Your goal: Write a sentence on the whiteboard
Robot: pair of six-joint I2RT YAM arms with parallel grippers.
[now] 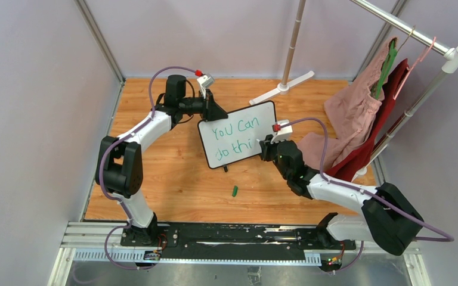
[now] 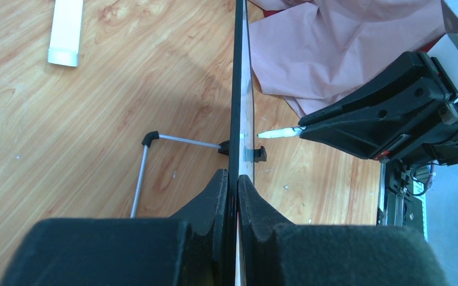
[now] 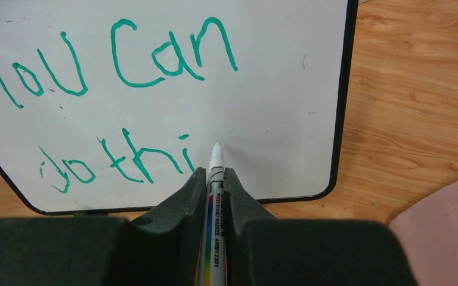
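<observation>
Holding the whiteboard (image 1: 238,134) upright on the counter (image 1: 173,179), edge pinched in the left end effector (image 2: 236,179). Gripping a marker (image 3: 216,161) in the right end effector (image 3: 214,176), long axis aimed straight at the board, tip just right of "thi" in the sentence (image 1: 237,138) (contact unclear), nearest the right arm

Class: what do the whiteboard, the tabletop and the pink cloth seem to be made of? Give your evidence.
Whiteboard: smooth white coated panel, faintly glossy; black rim probably plastic.
Tabletop: wood or wood-look laminate; grain pattern shows.
Pink cloth: soft matte fabric; it folds and creases.
</observation>
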